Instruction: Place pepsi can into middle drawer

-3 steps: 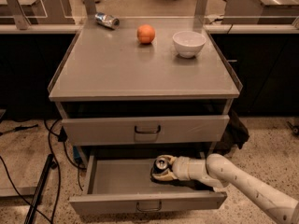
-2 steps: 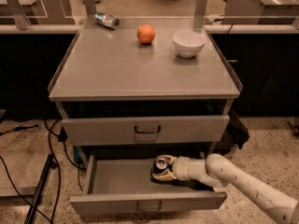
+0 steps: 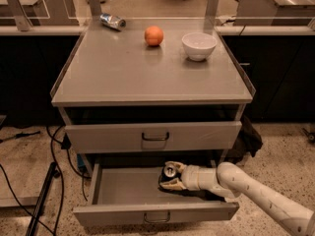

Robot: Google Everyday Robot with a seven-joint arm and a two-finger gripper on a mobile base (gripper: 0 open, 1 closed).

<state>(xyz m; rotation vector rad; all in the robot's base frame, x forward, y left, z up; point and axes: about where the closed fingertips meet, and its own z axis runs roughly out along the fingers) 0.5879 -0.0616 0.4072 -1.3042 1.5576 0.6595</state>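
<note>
The middle drawer (image 3: 123,188) is pulled open below the closed upper drawer front (image 3: 152,136). The pepsi can (image 3: 170,173), dark with a silver top, stands inside the open drawer toward its right side. My gripper (image 3: 172,177) reaches into the drawer from the right on a white arm and sits around the can, with the can's top showing above it. The can's lower part is hidden by the gripper.
On the cabinet top (image 3: 123,73) lie a silvery-blue can on its side (image 3: 112,21) at the back left, an orange (image 3: 154,35) and a white bowl (image 3: 199,45) at the back. Cables (image 3: 54,146) and a dark stand lie on the floor at left.
</note>
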